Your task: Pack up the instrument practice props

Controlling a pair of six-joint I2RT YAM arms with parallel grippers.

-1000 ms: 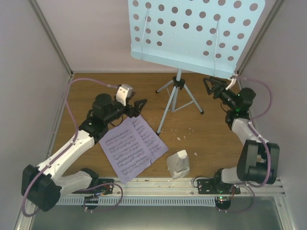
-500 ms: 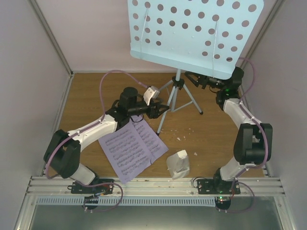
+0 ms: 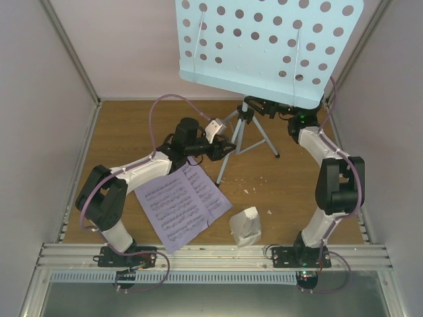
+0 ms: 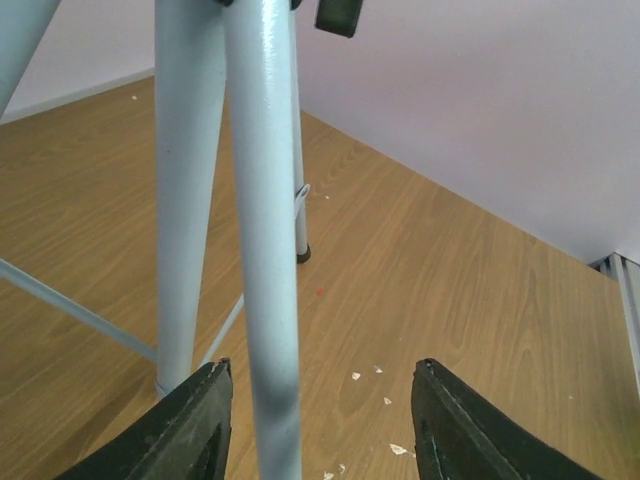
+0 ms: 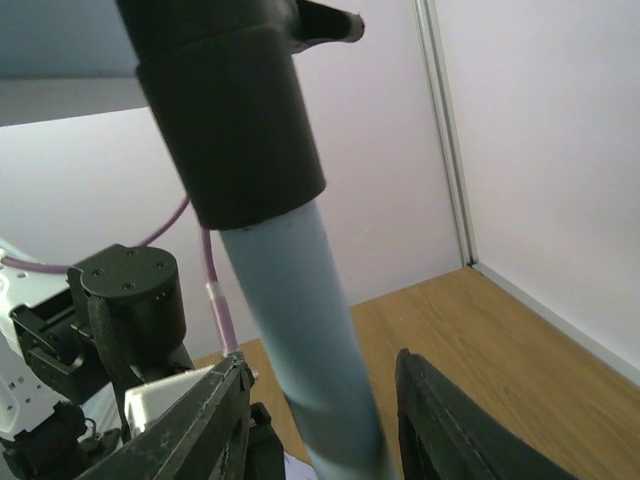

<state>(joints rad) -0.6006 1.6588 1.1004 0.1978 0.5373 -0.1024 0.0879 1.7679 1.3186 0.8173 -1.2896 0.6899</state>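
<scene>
At the back of the table (image 3: pixel 132 125), the music stand (image 3: pixel 268 46) stands upright. Left gripper (image 4: pixel 320 372) straddles one tripod leg (image 4: pixel 265 250), jaws apart. Right gripper (image 5: pixel 320 365) straddles the centre pole (image 5: pixel 300 320), jaws apart, slim gaps showing either side.

No word, number, label or brand can be read in any view. The only print is on the sheet music pages (image 3: pixel 184 206), lying lower left of centre in the top view. They carry rows of staves with dark notes, too small to make out any title, lettering or figure.
</scene>
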